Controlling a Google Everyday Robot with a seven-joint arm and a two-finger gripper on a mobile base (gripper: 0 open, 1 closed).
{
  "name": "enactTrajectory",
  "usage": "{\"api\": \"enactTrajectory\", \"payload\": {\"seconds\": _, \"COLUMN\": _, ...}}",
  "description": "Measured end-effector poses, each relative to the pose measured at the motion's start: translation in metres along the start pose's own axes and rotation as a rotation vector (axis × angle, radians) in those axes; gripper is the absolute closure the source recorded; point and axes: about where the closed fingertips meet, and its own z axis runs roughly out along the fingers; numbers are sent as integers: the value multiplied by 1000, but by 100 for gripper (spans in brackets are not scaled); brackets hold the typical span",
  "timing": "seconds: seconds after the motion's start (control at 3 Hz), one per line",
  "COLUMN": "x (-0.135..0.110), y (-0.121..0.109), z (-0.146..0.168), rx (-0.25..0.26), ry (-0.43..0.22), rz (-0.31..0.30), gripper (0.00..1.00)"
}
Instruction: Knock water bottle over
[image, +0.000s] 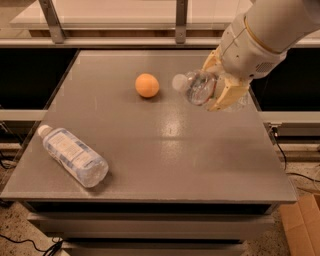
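Observation:
The water bottle (196, 86), a slim clear ribbed bottle with a white cap, is tilted steeply over the right side of the grey table (165, 150), its cap pointing left toward the orange ball. My gripper (211, 86) reaches in from the upper right on a white arm. Its beige fingers (227, 95) sit one behind and one in front of the bottle's body and close on it. The bottle's base shows to the right of the front finger.
An orange ball (147, 85) rests left of the bottle's cap. A wider clear bottle with a pale label (74, 156) lies on its side at the front left. A cardboard box (302, 225) stands on the floor at the lower right.

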Motion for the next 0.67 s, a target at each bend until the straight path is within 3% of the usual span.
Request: {"api": "enactTrajectory", "payload": {"seconds": 0.67, "x": -30, "y": 23, "z": 23, "rx": -17, "ry": 167, "rz": -130, "gripper": 100}}
